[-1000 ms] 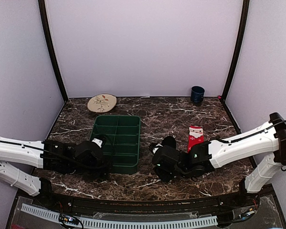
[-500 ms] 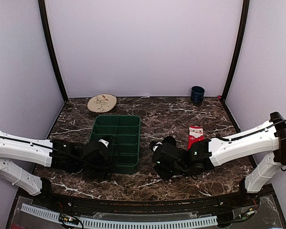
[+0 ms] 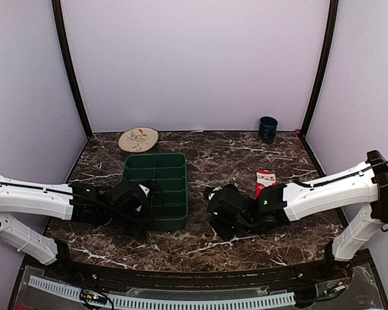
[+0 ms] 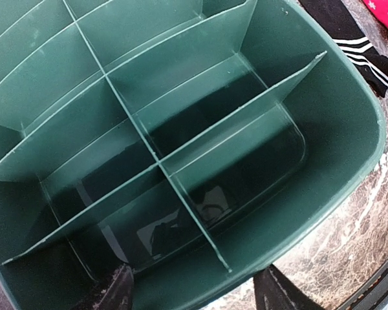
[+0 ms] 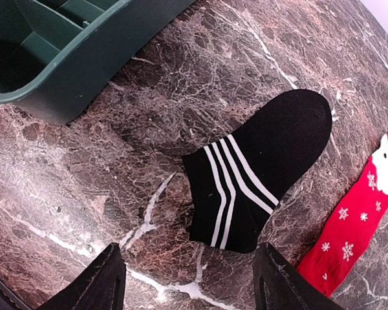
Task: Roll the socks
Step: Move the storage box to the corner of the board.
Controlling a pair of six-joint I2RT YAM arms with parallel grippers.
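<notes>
Here, the black sock (image 5: 258,168) is seen lying flat on the marble tabletop (image 5: 84,168), its white-striped cuff turned toward the right tool (image 5: 191,281), which is held wide apart above it and grips nothing. The red sock (image 5: 352,223) is laid just beside it (white snowflakes are visible). The left tool (image 4: 197,294), likewise spread and empty, is poised over one end of the green divided tray (image 4: 368,148).
</notes>
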